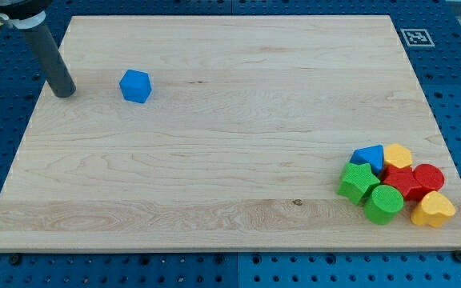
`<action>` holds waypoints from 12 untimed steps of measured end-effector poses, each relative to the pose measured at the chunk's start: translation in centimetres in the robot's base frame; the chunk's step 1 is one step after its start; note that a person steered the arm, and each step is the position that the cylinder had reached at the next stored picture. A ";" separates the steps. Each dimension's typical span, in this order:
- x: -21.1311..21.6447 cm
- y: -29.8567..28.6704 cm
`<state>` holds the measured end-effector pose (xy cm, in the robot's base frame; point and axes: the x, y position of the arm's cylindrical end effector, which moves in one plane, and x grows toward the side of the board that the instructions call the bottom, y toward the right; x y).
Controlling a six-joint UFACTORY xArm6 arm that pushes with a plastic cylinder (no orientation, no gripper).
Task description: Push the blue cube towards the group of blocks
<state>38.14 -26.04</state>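
Progress on the task is standing near zero, judging by the single camera view. Taking the centre of the wooden board (230, 160) as the dial, the blue cube (135, 86) is sitting at about ten o'clock, close to the upper left corner, while the group of blocks is lying at about four o'clock, near the lower right corner. The two are well apart, with bare wood between them.

The arm is carrying no gripper, so there is nothing to report as wide, narrow or holding; it is ending in a dark rod, and my tip (64, 93) is resting on the board at nine o'clock from the blue cube, near it but with a visible gap. No contact is showing.

The group is reading as follows: a blue triangular block (369, 156) and a yellow block (398, 155) at its top; a green block (359, 182), a red block (399, 182) and a red cylinder (428, 177) across the middle; a green cylinder (384, 203) and a yellow heart-shaped block (433, 210) at the bottom. They are lying packed together, most of them touching a neighbour.

Judgement: the whole push is remaining to be done. The tip is standing on the far side of the cube from the group, which suits a push toward four o'clock, though the line from tip through cube is pointing nearer three o'clock, so some correction downward is looking necessary. A fiducial marker (416, 37) is sitting at the board's one o'clock corner.
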 end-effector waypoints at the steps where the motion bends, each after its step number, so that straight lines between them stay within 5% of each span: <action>1: -1.4 0.0; 6: -1.8 10.8; 12: 1.7 12.6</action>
<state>39.86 -13.42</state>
